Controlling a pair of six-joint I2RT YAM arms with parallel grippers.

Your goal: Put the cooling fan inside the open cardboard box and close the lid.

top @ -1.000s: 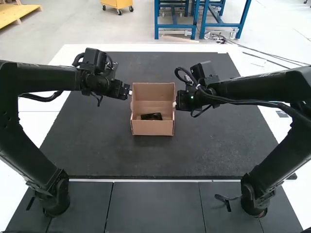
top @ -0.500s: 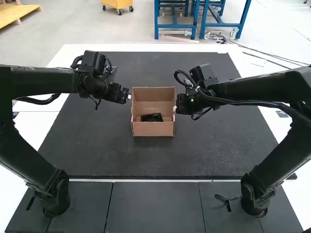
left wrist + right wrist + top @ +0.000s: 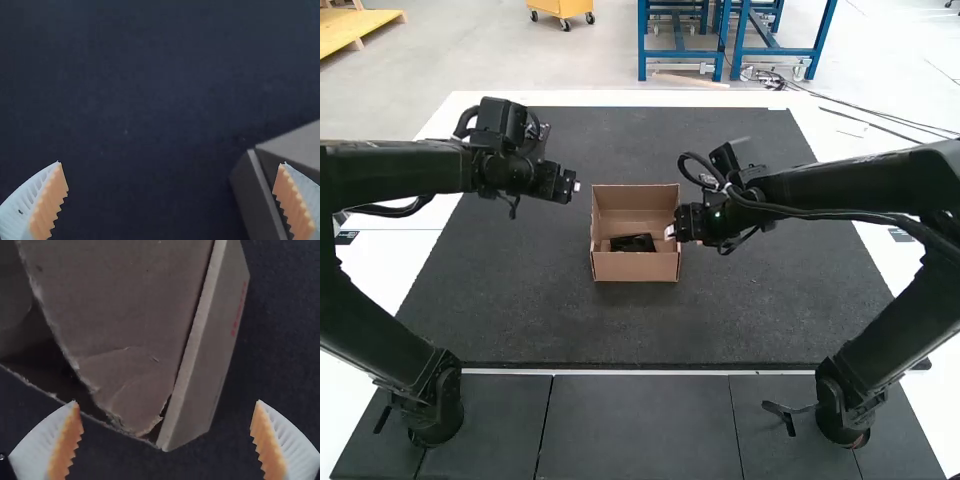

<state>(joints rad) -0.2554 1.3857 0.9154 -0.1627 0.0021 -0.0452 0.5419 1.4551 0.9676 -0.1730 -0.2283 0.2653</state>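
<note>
Roughly half done, judging from the layout. Cooling fan (image 3: 632, 242) already down inside the cardboard box (image 3: 635, 266), a dark shape on the floor toward the near wall; nothing else made out in there. Left to do: closing the lid (image 3: 635, 200), standing upright along the far edge, top wide open. Box sitting mid black mat (image 3: 520, 290), between the two arms.

Left gripper (image 3: 572, 186) just off the box's far left corner, apart from it, ribbed fingers (image 3: 49, 199) spread wide, holding nothing. Right gripper (image 3: 672, 231) at the box's right wall, fingers (image 3: 67, 440) spread wide either side of the wall's edge and a ragged-edged cardboard panel, pinching neither; contact impossible to tell.

Likely next: folding lid forward and down over the fan.
</note>
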